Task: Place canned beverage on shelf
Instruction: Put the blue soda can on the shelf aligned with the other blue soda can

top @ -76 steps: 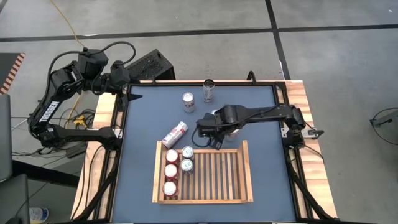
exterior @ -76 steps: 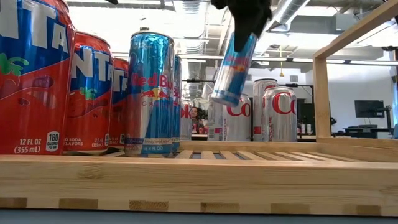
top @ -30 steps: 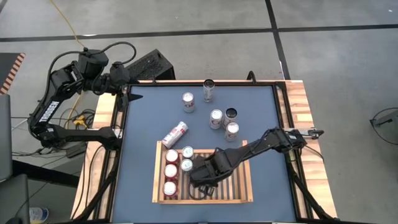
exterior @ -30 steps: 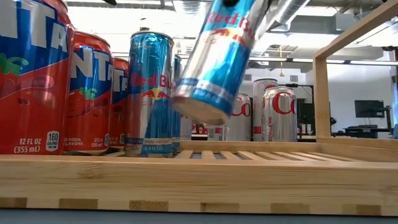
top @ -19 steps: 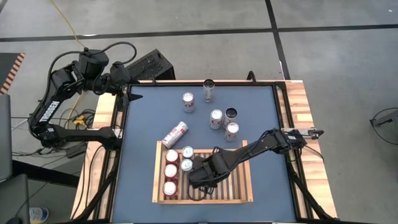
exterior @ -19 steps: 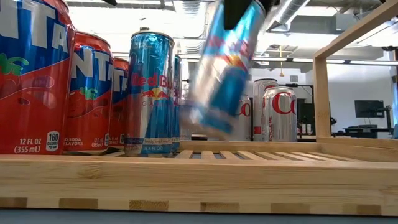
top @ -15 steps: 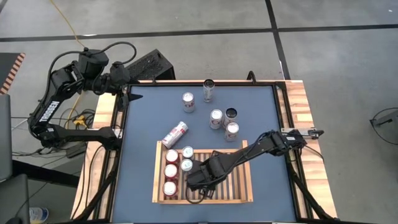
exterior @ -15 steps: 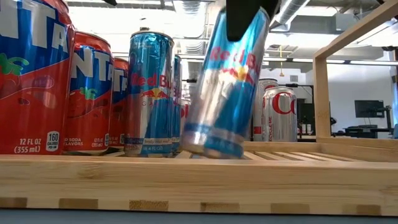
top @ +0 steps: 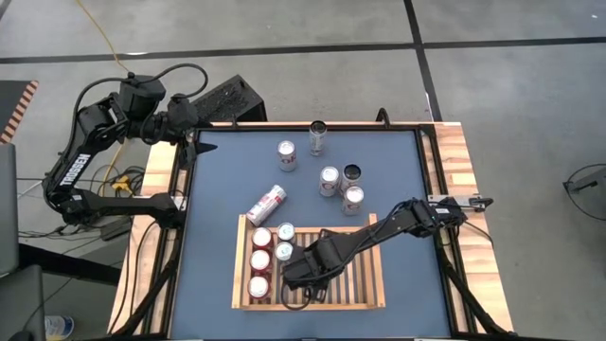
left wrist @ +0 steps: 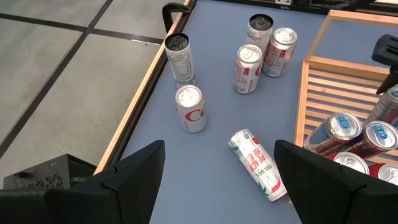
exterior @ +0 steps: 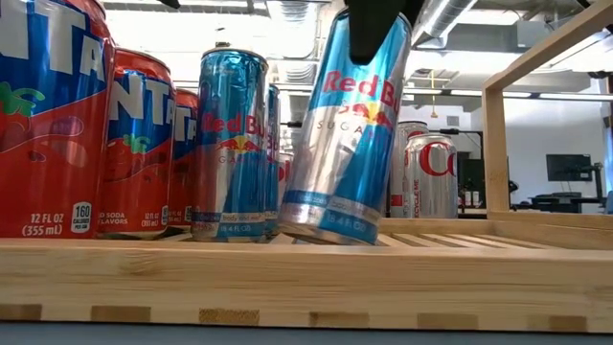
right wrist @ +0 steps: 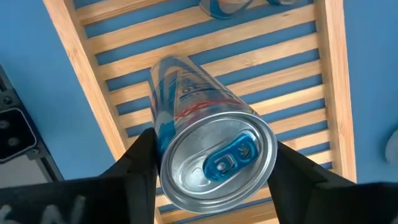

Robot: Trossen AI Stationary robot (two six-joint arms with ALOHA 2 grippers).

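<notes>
Blue-silver slim can (exterior: 345, 134) tilted on slatted wood shelf (exterior: 287, 278) | right jaws pinch its top | left jaws spread

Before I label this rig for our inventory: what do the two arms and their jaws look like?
Both arms are dark, nearly black, built of jointed segments. The left arm carries white lettering along one link and black cables looping over its upper joints. The right arm is slimmer in outline, with a cable running at its base. The left gripper has broad, flat, matte black fingers with angular edges; the right gripper looks the same.
</notes>
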